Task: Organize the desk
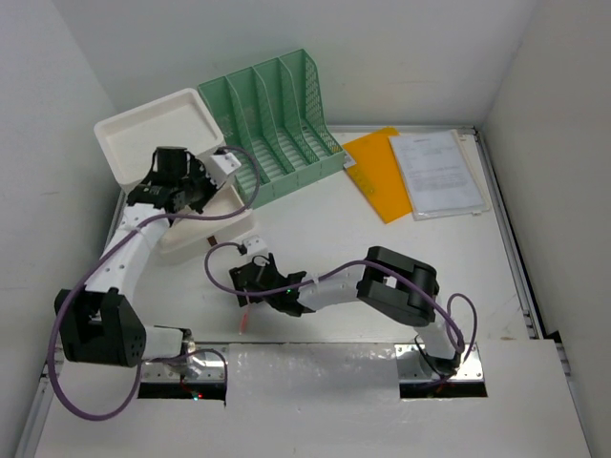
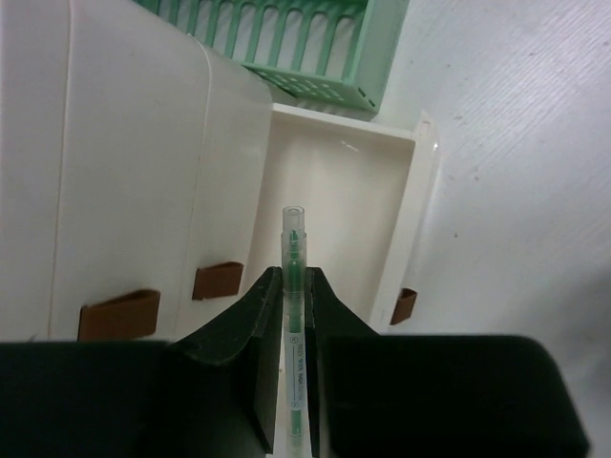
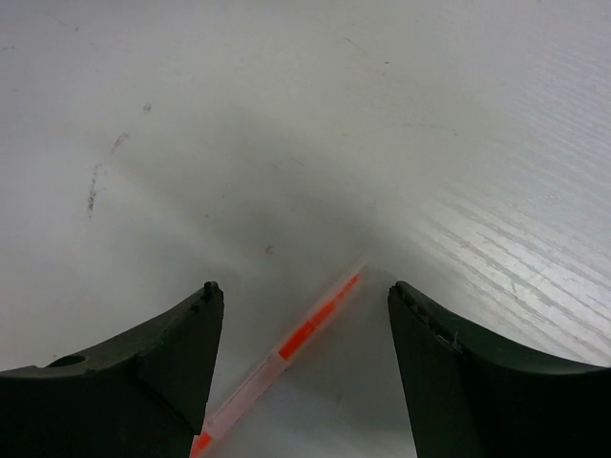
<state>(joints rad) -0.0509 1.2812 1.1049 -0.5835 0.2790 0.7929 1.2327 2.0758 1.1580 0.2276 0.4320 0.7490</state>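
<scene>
Left gripper (image 2: 294, 281) is clamped on a green pen (image 2: 294, 234) over the open drawer (image 2: 353, 210), far-left corner of the desk (image 1: 325, 239) spread under both arms, probably to drop it in. Right gripper (image 3: 304, 291), fingers spread, straddles an orange pen (image 3: 310, 329) near the front edge.

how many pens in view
2. Clear green-ink pen: held by the left gripper over the open white drawer. Clear orange-ink pen: on the white desk between the jaws of the open right gripper. Others may be hidden.

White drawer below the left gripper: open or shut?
Open. Left wrist view shows the drawer pulled out from the white box, its inside exposed beneath the green pen held in the left gripper.
</scene>
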